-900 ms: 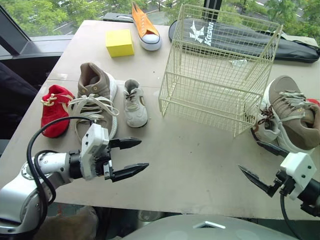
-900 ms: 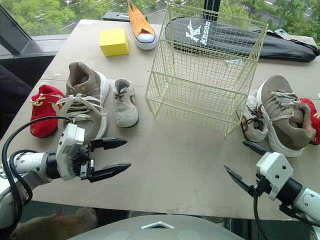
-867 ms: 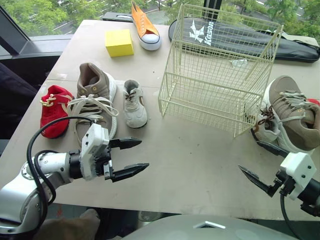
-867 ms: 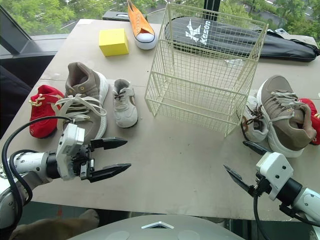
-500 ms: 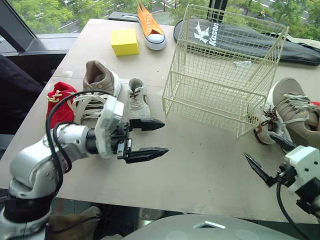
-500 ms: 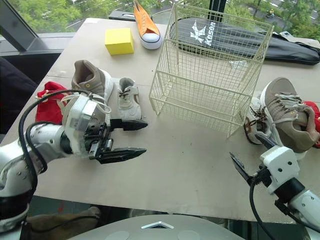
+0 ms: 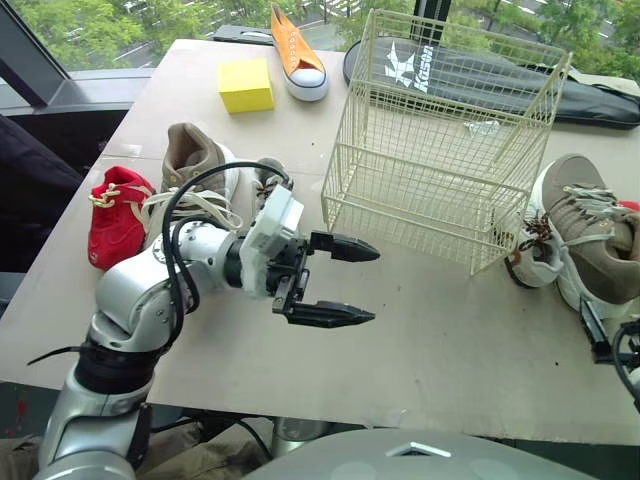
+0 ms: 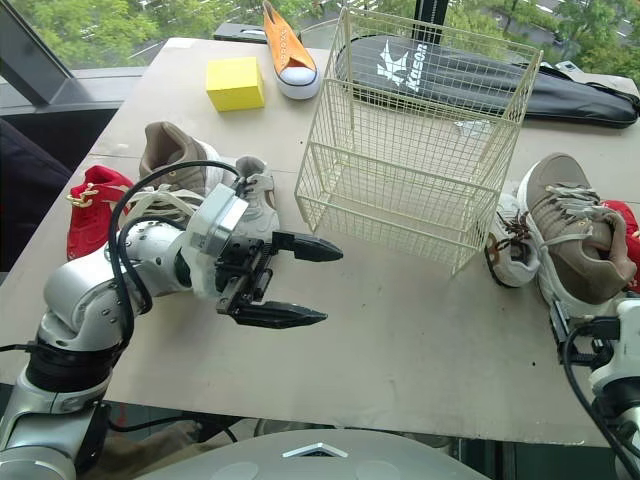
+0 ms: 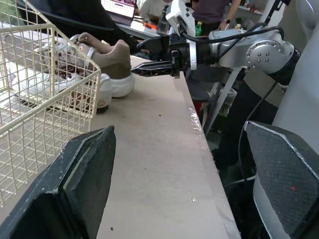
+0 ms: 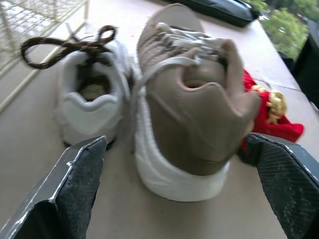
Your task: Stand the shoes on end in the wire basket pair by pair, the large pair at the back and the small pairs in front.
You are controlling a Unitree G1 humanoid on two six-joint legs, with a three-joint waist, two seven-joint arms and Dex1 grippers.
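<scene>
1. Basket of pale wire (image 7: 440, 140) stands upright and open-topped on the desk (image 7: 430, 330), right of centre; every shoe in view lies outside it on the desk.
2. Left of the basket lie a large tan shoe (image 7: 195, 175), a small pale shoe (image 7: 268, 180) just beside it and partly hidden by the left arm, and a small red shoe (image 7: 115, 215) farther left.
3. Right of the basket lies the second large tan shoe (image 7: 600, 235). A small white shoe with brown laces (image 7: 535, 255) touches its left side, and a second red shoe (image 8: 625, 225) sits at its right.
4. The left hand (image 7: 345, 280) hovers over the desk near the basket's near-left corner, fingers spread, holding nothing.
5. The right hand (image 10: 174, 140) sits at the desk's near right edge, fingers spread wide, facing the heel of the right tan shoe without touching it.
6. At the far side are an orange sneaker (image 7: 297, 50), a yellow block (image 7: 244, 85) and a black bag (image 7: 480, 75) behind the basket.
</scene>
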